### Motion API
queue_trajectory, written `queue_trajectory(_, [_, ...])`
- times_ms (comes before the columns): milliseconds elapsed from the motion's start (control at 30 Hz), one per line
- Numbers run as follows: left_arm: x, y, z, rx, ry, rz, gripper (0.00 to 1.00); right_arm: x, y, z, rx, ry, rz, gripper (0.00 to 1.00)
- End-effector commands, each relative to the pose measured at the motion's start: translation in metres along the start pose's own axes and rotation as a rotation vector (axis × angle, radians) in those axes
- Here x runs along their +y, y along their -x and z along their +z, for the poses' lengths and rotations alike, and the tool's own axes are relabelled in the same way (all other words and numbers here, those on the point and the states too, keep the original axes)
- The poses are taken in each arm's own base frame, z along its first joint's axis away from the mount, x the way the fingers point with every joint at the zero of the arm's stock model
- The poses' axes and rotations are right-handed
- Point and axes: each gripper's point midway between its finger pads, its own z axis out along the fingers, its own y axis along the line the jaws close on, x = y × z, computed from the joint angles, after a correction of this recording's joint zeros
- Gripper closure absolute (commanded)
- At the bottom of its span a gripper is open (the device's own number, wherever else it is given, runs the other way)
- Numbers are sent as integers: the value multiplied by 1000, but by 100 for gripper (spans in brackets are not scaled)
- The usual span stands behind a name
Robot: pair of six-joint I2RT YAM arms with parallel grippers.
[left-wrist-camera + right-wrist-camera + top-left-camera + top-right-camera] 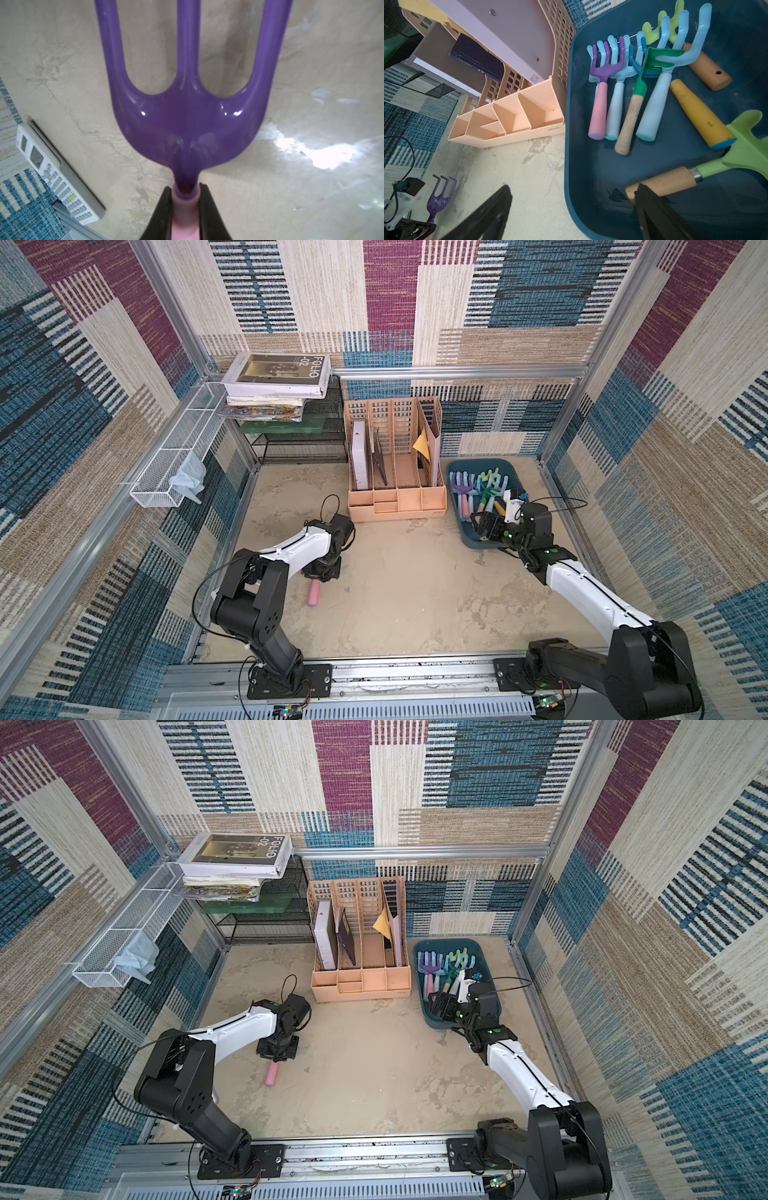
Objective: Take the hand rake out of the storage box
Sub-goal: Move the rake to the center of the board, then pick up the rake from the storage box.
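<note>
The storage box (478, 542) is a dark teal tray at the right rear of the table, with several hand rakes (600, 99) lying inside it. Another hand rake (187, 124), purple-headed with a pink handle (313, 593), is outside the box at the table's left. My left gripper (185, 189) is shut on the top of its handle. Whether that rake rests on the table I cannot tell. My right gripper (572, 188) stands open over the box's near left corner. One finger is outside the rim, the other over the wooden handle of a light green rake (675, 180).
A peach file organiser (395, 472) stands left of the box. Behind it to the left are a black mesh shelf (299, 443) with stacked books and a white wire basket (174, 464) on the left wall. A white keypad device (52, 172) lies by the left wall.
</note>
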Motion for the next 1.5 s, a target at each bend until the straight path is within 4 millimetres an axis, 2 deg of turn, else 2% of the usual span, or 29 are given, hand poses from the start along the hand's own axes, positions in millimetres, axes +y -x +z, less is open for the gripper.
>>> queue_trajectory(0, [7,3,5,13,13,6,80,1,4,0,-14,8,-3,4])
queue_trajectory(300, [3,1,16,70,-12,15,76,-7,4,-3,-26,-19,3,4])
queue_trajectory(433, [2,-1,25,121,-8,21,65,-13,1,2,-2,-38,8,4])
queue_trajectory(633, [4,-1,24,116,-5,12,59,-24,-3,6,19,-88,3,4])
queue_trajectory(867, [11,-2,20,102,39,-18,53,-41,-15,20,75,-137,17,4])
queue_trajectory(967, [13,-1,11,69,32,-40,49,-49,-14,26,91,-172,24,1])
queue_trajectory(1100, [29,2,-8,-1,95,-96,47,-49,-16,38,124,-163,45,17])
queue_trajectory(1133, [30,2,-14,-23,91,-106,44,-50,-19,41,131,-164,47,18])
queue_trajectory(1200, [28,4,-24,-75,61,-123,32,-52,-20,44,133,-176,50,20])
queue_trajectory(1267, [22,7,-32,-129,3,-134,1,-56,-16,47,130,-201,45,24])
queue_trajectory(1367, [4,16,-50,-231,-154,-135,1,-64,-8,51,133,-262,50,27])
queue_trajectory(1467, [-22,25,-84,-408,-404,-112,1,-61,1,60,136,-261,50,32])
